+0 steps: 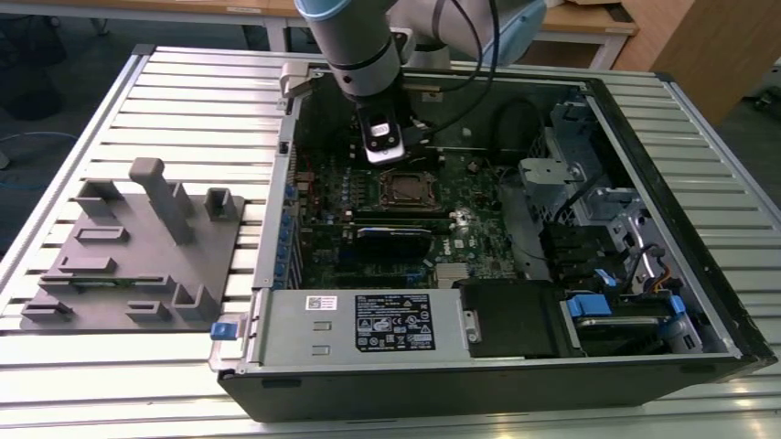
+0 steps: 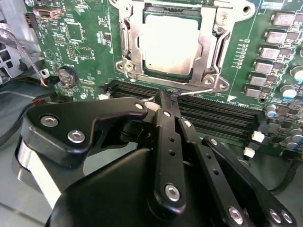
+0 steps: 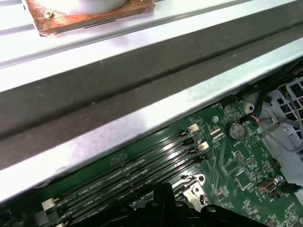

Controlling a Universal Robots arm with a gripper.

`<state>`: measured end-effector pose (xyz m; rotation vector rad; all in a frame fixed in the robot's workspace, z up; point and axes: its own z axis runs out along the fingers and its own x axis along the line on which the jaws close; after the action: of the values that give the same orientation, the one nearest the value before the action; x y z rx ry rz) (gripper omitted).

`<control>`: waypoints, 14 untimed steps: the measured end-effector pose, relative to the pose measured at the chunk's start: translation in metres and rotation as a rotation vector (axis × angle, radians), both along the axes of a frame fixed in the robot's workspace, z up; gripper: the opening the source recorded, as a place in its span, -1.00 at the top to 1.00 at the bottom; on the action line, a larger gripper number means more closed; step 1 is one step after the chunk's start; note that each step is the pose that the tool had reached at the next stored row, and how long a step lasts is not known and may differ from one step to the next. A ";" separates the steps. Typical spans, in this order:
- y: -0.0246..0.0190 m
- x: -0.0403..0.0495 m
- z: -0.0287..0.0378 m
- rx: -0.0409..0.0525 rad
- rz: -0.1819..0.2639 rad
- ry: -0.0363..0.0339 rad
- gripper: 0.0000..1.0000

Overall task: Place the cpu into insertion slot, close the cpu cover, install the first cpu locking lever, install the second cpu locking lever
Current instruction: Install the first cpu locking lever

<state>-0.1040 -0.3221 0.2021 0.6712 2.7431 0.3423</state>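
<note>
One gripper (image 2: pixel 165 97) pressed together, tip just beside free end of locking lever (image 2: pixel 196 91); lever long axis runs along cpu cover (image 2: pixel 130 47) edge nearest gripper; cpu (image 2: pixel 170 42) seated beneath.

Your black end effector (image 2: pixel 163 97) hides much of the long black memory slots (image 2: pixel 218 113); the silvery-brown cpu cover (image 2: pixel 129 42) runs off-frame.

In the exterior view the computer case (image 1: pixel 488 389) fills the table's (image 1: pixel 196 82) centre and right, a fixture block (image 1: pixel 134 256) at its left, and inside (upper middle) the insertion slot (image 1: pixel 403 187) sits just below the gripper (image 1: pixel 383 155).
</note>
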 end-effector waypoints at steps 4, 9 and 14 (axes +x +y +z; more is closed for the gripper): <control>0.0014 -0.0003 -0.0003 -0.0004 0.000 -0.0002 0.80; 0.0035 -0.0003 -0.0018 -0.0133 0.000 -0.0004 0.80; 0.0036 0.0001 -0.0036 -0.0304 0.000 -0.0004 0.80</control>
<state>-0.1040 -0.3185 0.1984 0.6637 2.7421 0.3000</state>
